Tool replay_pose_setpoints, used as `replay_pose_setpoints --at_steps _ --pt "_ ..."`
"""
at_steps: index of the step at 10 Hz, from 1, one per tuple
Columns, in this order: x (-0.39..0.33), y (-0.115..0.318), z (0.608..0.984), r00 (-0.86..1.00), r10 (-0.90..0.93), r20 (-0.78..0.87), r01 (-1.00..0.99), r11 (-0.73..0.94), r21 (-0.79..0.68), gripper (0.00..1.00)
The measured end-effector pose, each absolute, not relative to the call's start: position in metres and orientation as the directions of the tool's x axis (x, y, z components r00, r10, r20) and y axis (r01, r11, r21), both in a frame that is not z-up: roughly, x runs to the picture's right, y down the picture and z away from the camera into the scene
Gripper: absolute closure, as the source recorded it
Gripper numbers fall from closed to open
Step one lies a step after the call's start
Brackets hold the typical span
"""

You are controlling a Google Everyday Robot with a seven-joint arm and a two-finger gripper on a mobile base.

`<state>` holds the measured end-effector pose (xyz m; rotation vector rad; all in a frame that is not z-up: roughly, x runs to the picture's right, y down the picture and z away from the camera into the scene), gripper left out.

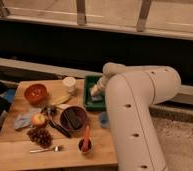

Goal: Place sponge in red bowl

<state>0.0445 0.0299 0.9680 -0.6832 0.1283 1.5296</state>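
Observation:
The red bowl [35, 93] stands at the back left of the wooden table [20, 150]. A small blue cup peeks out beside my arm at the table's right edge, right of the maroon bowl; my arm covers part of it. My gripper [95, 92] is down inside the green tray [90, 105] at the back right, well right of the red bowl. The sponge lies directly under the gripper, partly hidden.
A maroon bowl [73, 118] holding a dark block sits mid-table. Around it are a white cup [69, 83], a banana [60, 99], an apple [38, 119], grapes [40, 136], a grey-blue cloth [24, 119], a fork [46, 149] and a carrot in a small cup [85, 142].

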Motion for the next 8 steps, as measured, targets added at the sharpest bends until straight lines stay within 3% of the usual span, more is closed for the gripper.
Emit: replay_pose_setpoints --at_steps 4,5,8 --pt "0.035 0.026 0.957 0.102 0.885 -0.455 -0.923 -0.087 -0.375 0.95" --pt "0.034 0.021 0.950 0.102 0.893 -0.438 -0.917 -0.087 -0.390 1.00" --pt "0.033 -0.012 0.914 0.096 0.924 -0.369 -0.901 -0.077 -0.428 1.00"
